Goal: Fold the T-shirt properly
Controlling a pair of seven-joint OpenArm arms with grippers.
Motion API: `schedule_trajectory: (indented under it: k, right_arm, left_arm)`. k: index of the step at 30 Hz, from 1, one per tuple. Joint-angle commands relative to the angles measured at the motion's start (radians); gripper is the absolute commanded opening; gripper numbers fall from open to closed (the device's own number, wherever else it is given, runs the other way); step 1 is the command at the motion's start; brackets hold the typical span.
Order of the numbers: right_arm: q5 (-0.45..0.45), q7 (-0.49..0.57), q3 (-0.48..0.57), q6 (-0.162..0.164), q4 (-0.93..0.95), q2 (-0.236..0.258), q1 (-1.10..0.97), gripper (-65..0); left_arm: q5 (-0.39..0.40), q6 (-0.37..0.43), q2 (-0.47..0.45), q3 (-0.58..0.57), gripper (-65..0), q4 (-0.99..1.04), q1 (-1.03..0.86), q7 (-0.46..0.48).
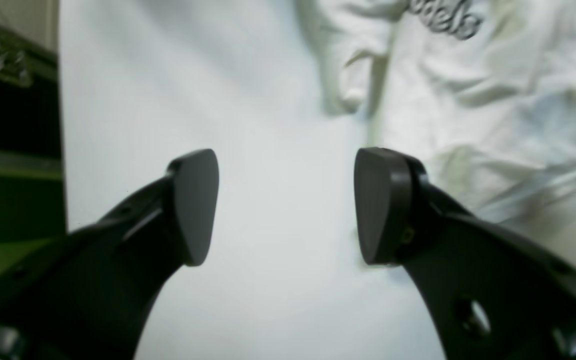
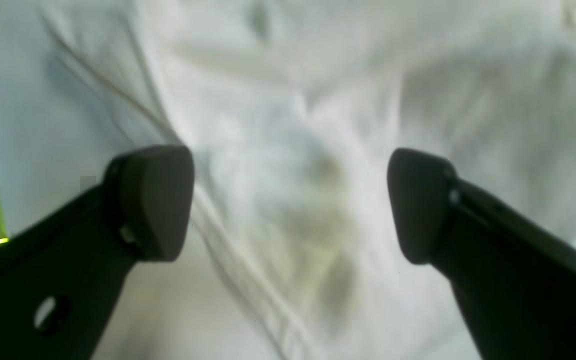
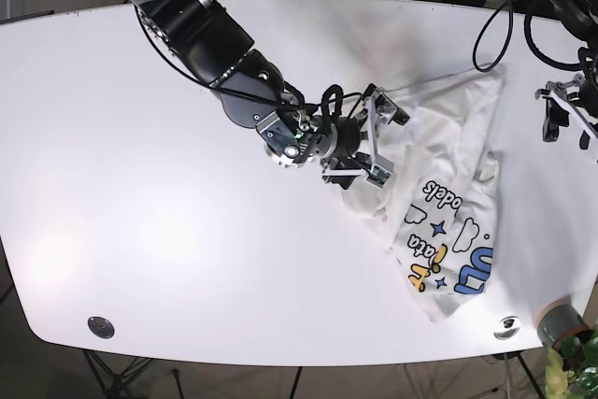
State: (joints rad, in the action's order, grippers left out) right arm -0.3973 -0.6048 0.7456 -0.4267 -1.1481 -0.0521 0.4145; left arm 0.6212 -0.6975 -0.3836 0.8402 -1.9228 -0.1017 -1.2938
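The white T-shirt lies crumpled on the right half of the white table, with its colourful print facing up. My right gripper stands open over the shirt's left edge. In the right wrist view this gripper has wrinkled shirt cloth under it and nothing between its fingers. My left gripper is by the table's right edge, apart from the shirt. In the left wrist view the left gripper is open above bare table, and the shirt with its grey lettering lies at the upper right.
Cables hang over the table's back right edge. A dark case sits beyond the table edge in the left wrist view. Metal discs are set near the front edge, and a grey pot stands at the front right corner.
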Motion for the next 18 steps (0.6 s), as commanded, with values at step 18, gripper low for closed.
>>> schedule_trajectory:
  k: [18]
  right_arm:
    - [0.315, 0.293, 0.168, -0.005, 0.290, -0.105, 0.027, -11.7]
  left_arm:
    - [-0.455, -0.001, -0.015, -0.101, -25.3, -0.011, 0.006, 0.168]
